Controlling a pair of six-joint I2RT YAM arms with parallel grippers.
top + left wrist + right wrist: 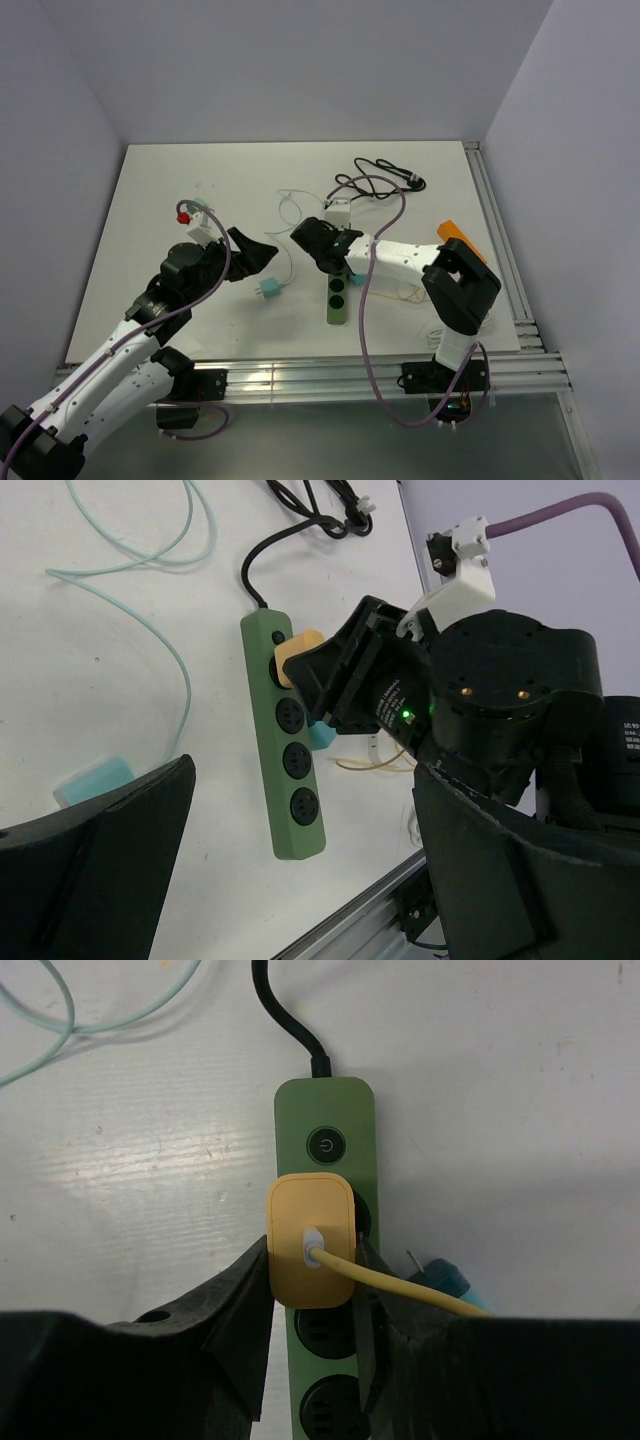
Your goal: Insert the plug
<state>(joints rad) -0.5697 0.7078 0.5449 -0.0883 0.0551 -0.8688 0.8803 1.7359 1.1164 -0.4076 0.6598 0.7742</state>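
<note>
A green power strip (pixel 325 1110) lies on the white table, with a round switch at its far end and several black sockets. My right gripper (pixel 313 1265) is shut on a yellow plug (pixel 310 1240), one finger on each side. The plug sits over the socket nearest the switch; I cannot tell how deep its pins are. Its yellow cable (pixel 410 1285) runs back to the right. In the top view the right gripper (pixel 335 250) is over the strip (pixel 336 298). My left gripper (pixel 255 255) is open and empty, to the left of the strip. The left wrist view shows the strip (pixel 285 780) and the plug (pixel 297 652).
A mint plug (pixel 270 289) with a mint cable (pixel 290 205) lies left of the strip. A teal plug (pixel 445 1278) lies right of it. A black cable (pixel 380 175), a mint adapter (pixel 338 212) and an orange object (pixel 460 238) lie behind. A metal rail (pixel 300 375) edges the near side.
</note>
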